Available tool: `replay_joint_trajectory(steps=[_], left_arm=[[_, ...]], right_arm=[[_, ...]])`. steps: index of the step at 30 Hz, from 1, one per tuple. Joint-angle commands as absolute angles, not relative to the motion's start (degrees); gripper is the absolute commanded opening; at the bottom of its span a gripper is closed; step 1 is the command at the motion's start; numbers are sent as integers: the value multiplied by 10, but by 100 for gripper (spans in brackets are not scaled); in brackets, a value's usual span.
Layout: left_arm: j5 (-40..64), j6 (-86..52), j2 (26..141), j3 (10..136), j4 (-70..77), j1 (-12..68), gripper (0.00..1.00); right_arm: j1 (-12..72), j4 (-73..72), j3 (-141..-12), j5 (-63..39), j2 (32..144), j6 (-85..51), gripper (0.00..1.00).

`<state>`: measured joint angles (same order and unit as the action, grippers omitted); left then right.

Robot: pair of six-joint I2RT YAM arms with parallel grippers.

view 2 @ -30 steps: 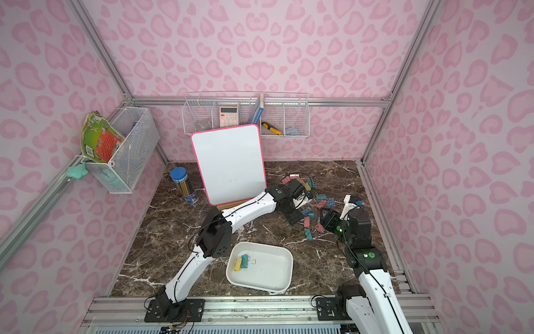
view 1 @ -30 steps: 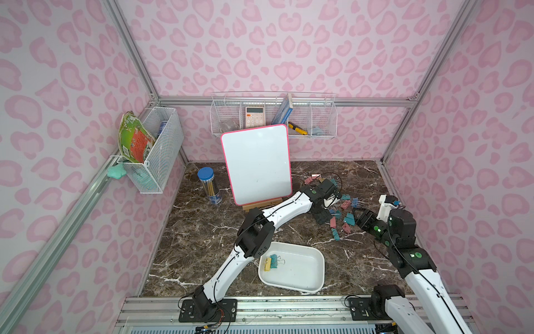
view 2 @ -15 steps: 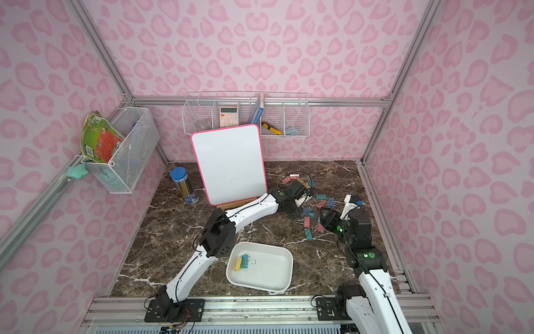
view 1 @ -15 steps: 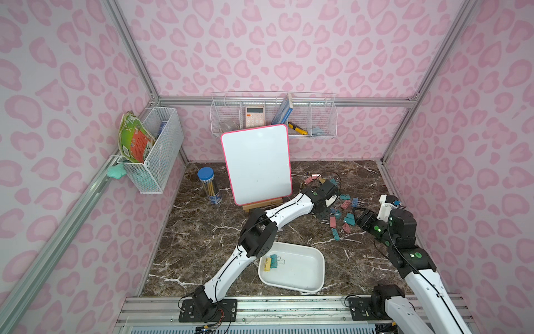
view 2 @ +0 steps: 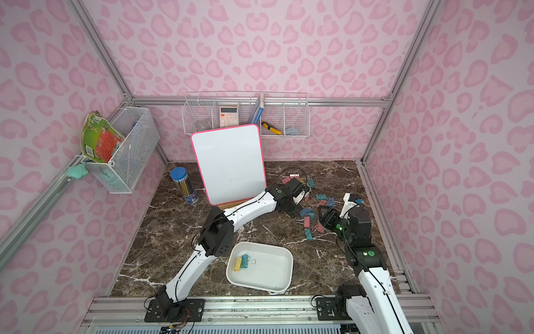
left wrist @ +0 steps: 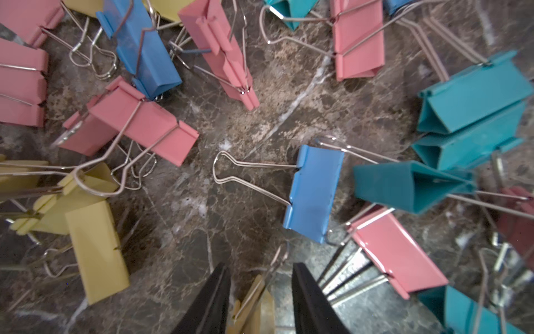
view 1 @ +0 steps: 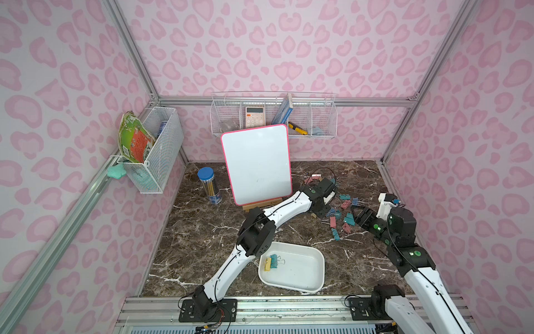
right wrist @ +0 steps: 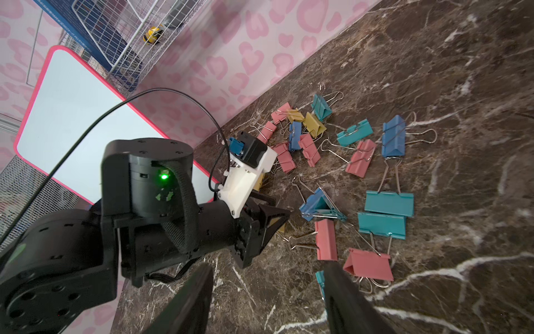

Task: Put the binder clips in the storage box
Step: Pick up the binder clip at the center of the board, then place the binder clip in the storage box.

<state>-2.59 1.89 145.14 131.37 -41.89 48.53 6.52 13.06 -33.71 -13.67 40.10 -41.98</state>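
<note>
Several pastel binder clips lie scattered on the dark marble at the right, seen close in the left wrist view. My left gripper points down at the pile's near left edge, part open and closing on a yellow binder clip. The right gripper hangs open just right of the pile, nothing between its fingers. The white storage box sits at the front middle, holding a yellow and a teal clip.
A pink-framed whiteboard stands on a small easel behind the left arm. A blue-lidded pencil jar is to its left. Wire baskets hang on the back wall and the left wall.
The left gripper's jaws have narrowed from wide open onto the yellow clip at the pile's edge. The right arm has barely moved.
</note>
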Motion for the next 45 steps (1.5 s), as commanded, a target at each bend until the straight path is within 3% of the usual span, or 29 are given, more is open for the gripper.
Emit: replay_joint_trajectory(steps=[1,4,13,20,31,39,45], left_arm=[[-36,22,1461,1325,-458,484,42],[-36,16,1462,1320,-460,483,43],[-19,7,1461,1320,-458,483,17],[12,-25,1435,1314,-453,476,7],[147,-124,1311,1252,-459,446,5],[272,-162,1046,983,-473,445,7],[242,-181,940,809,-598,452,7]], right_arm=[[65,117,-335,-140,397,-426,63],[65,114,-334,-142,397,-428,63],[65,112,-342,-143,402,-430,63],[65,109,-339,-143,400,-436,64],[63,95,-335,-148,415,-435,73],[54,50,-328,-223,462,-398,80],[59,35,-332,-252,476,-367,86]])
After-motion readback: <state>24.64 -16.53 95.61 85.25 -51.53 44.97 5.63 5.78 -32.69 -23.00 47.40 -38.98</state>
